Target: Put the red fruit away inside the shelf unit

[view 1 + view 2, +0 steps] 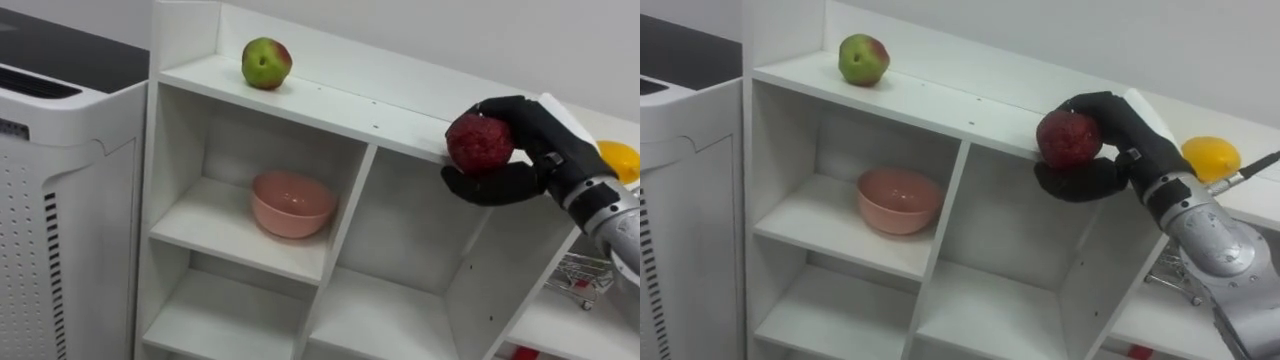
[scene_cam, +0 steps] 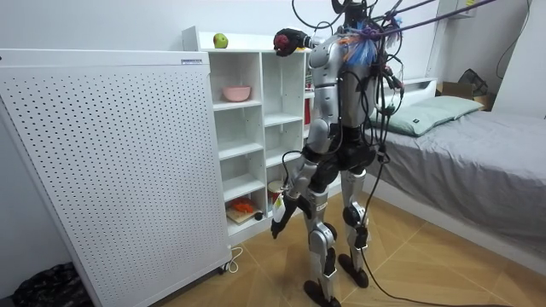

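A white perforated panel (image 1: 60, 230) stands at the 9 o'clock side of the eye views, just beside the white closet (image 1: 330, 100). The closet is an open shelf unit with square compartments and a flat top board. On this top board, near its left end at about 11 o'clock, a green apple (image 1: 266, 63) with a reddish side stands alone. Below it, in the upper left compartment, a pink bowl (image 1: 293, 203) rests upright on the shelf. Far along the top board, at about 3 o'clock, lies a yellow fruit (image 1: 620, 160). At 4 o'clock, in a lower compartment, a small wire cart (image 1: 585, 278) is partly visible. In the room view, a bed (image 2: 478, 162) with a grey cover stands at 3 o'clock, and the robot stands upright on a wooden floor between the closet and this bed.

The left hand (image 2: 279, 223) hangs low beside the thigh in the room view; how its fingers are, I cannot tell.

The right arm is raised to the height of the top board and enters the eye views from 4 o'clock. The right hand (image 1: 535, 140) grasps a dark red fruit (image 1: 479, 143), with the fingers curled over it from above and the thumb under it. The red fruit is at the front edge of the top board, at 2 o'clock from the bowl and well apart from the green apple. Whether it touches the board, I cannot tell.
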Tool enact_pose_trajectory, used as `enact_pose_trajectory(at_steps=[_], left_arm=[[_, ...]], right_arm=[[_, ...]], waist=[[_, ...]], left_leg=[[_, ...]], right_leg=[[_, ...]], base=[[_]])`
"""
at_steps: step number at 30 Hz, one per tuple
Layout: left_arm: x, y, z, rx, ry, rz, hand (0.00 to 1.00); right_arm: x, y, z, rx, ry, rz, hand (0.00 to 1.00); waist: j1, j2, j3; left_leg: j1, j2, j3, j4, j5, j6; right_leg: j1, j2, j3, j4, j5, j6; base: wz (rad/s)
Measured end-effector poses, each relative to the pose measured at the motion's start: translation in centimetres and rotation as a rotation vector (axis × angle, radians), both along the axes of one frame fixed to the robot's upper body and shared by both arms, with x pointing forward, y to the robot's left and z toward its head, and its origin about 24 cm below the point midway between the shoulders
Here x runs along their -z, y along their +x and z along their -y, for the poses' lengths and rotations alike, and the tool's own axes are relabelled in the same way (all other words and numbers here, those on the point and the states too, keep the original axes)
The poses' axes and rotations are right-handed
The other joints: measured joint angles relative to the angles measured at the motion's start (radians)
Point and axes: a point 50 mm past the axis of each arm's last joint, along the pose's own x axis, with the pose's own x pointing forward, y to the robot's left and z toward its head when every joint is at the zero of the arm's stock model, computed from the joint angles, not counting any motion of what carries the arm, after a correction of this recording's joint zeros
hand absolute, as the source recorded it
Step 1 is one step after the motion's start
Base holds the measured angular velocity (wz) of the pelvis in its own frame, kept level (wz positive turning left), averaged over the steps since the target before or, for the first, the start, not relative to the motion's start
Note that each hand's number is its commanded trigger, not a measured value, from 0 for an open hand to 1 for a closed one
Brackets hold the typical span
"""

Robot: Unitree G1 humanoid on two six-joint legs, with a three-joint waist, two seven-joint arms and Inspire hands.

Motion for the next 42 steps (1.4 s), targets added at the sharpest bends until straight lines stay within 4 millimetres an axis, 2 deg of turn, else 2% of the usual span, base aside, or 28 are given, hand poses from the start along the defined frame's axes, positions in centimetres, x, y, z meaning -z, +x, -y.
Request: enact_pose_trajectory(at_steps=[9, 13, 17, 20, 22, 25, 30, 38, 42], left_arm=[[-0.1, 0.6, 0.0, 0.014, 0.005, 0.009, 0.00], [0.0, 1.0, 0.2, 0.029, 0.009, 0.011, 0.00], [0.0, 1.3, 0.3, 0.029, 0.014, 0.019, 0.00], [0.0, 1.6, 0.4, 0.037, 0.023, 0.031, 0.00], [0.0, 1.6, 0.5, 0.048, 0.026, 0.030, 0.00], [0.0, 1.7, 0.7, 0.065, 0.031, 0.033, 0.00], [0.2, 1.8, 1.1, 0.096, 0.025, 0.033, 0.00], [0.7, 2.0, 2.1, 0.165, 0.022, 0.009, 0.00], [0.9, 1.9, 2.3, 0.171, 0.028, -0.007, 0.00]], right_arm=[[-0.6, -0.2, -0.6, -0.019, -0.004, 0.014, 1.00], [-0.9, -0.3, -1.1, -0.029, -0.017, 0.029, 1.00], [-1.4, -0.7, -1.9, -0.043, -0.041, 0.068, 1.00], [-1.6, -1.0, -2.3, -0.043, -0.046, 0.089, 1.00], [-1.5, -1.4, -2.8, -0.035, -0.050, 0.106, 1.00], [-1.1, -1.7, -3.5, -0.036, -0.029, 0.130, 1.00], [-1.2, -2.2, -4.4, -0.062, -0.023, 0.155, 1.00], [-0.6, -3.0, -6.8, -0.112, 0.044, 0.186, 1.00], [0.1, -3.3, -7.2, -0.125, 0.077, 0.194, 1.00]], waist=[[-0.002, 0.009, -0.0001], [-0.002, 0.031, -0.0020], [-0.005, 0.056, 0.0008], [-0.005, 0.064, 0.0002], [-0.004, 0.067, -0.0011], [-0.002, 0.073, 0.0017], [-0.005, 0.079, 0.0019], [-0.012, 0.123, -0.0102], [-0.012, 0.126, -0.0083]], left_leg=[[-0.002, 0.000, 0.006, 0.000, 0.000, 0.000], [0.001, 0.000, 0.010, -0.001, 0.000, 0.000], [0.003, 0.000, 0.009, -0.002, 0.001, 0.000], [0.003, 0.001, 0.007, -0.002, 0.001, -0.001], [0.007, 0.001, 0.007, -0.004, 0.001, -0.001], [0.019, 0.001, 0.007, -0.009, 0.001, -0.001], [0.022, 0.001, 0.007, -0.009, 0.001, -0.001], [0.043, 0.002, 0.001, -0.019, 0.001, -0.001], [0.057, 0.002, -0.023, -0.024, 0.001, -0.001]], right_leg=[[-0.004, 0.000, 0.002, -0.001, 0.000, 0.000], [-0.006, 0.000, 0.007, -0.001, 0.001, 0.000], [-0.005, 0.001, 0.010, -0.003, 0.001, 0.000], [-0.006, 0.002, 0.012, -0.004, 0.001, 0.000], [-0.006, 0.003, 0.033, -0.004, 0.001, 0.000], [-0.004, 0.006, 0.051, -0.004, 0.001, 0.000], [-0.008, 0.007, 0.058, -0.003, 0.001, 0.000], [0.001, 0.009, 0.062, -0.003, 0.001, 0.000], [0.009, 0.011, 0.056, -0.003, 0.001, 0.000]], base=[[0.00], [-0.02], [-0.01], [0.00], [-0.07], [-0.16], [-0.15], [-0.11], [-0.08]])
